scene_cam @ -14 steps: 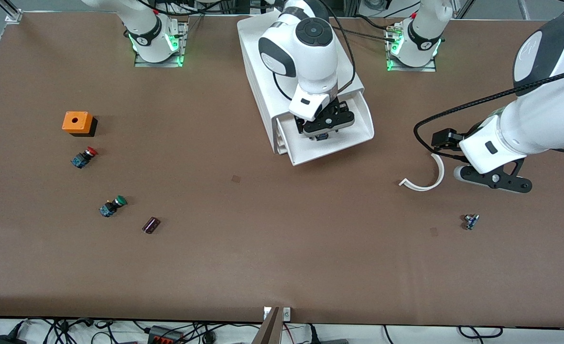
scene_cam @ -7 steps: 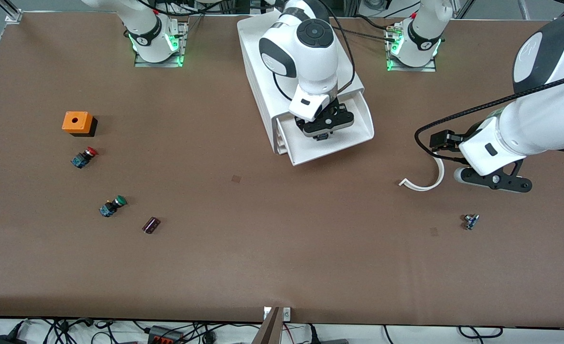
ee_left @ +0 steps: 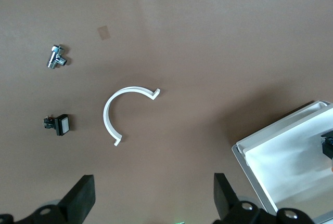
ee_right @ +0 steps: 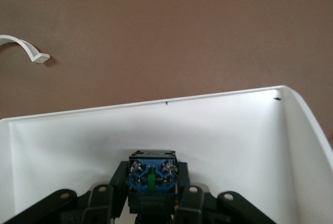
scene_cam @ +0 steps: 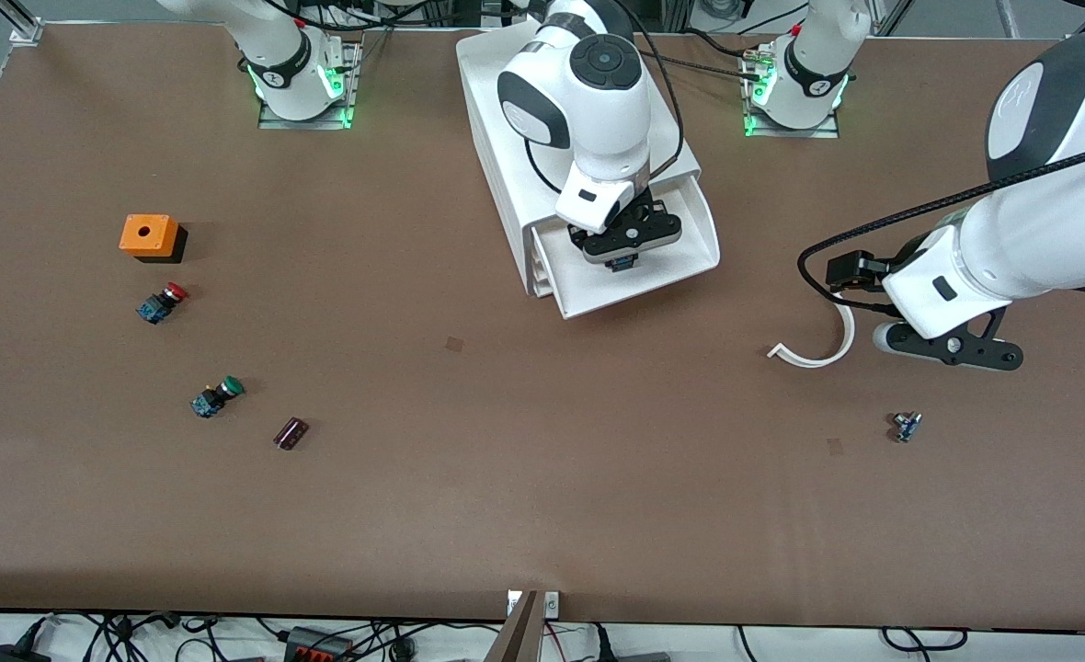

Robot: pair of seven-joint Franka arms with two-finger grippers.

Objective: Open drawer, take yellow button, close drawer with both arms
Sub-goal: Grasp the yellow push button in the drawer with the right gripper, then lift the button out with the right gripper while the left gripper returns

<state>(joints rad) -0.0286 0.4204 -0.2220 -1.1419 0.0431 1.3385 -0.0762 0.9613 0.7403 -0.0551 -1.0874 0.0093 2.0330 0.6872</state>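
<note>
The cabinet (scene_cam: 496,156) stands at the robots' end of the table with its top drawer (scene_cam: 680,267) pulled open. My right gripper (scene_cam: 623,250) is down inside the drawer, shut on the button (scene_cam: 622,264). In the right wrist view the button's black-and-blue body (ee_right: 152,180) sits between the fingers (ee_right: 118,182), with the drawer's white wall (ee_right: 156,130) around it. Its cap is hidden. My left gripper (scene_cam: 952,348) hangs open and empty above the table toward the left arm's end, next to a white curved piece (scene_cam: 818,354). The left wrist view shows the drawer's corner (ee_left: 281,167).
The white curved piece (ee_left: 117,112), a small metal fitting (scene_cam: 906,427) and a small black part (ee_left: 58,124) lie near my left gripper (ee_left: 151,203). Toward the right arm's end lie an orange box (scene_cam: 147,235), a red-capped button (scene_cam: 162,302), a green-capped button (scene_cam: 216,396) and a dark cylinder (scene_cam: 291,432).
My left gripper has hardly moved. My right gripper stays in the drawer on the button with hardly any movement.
</note>
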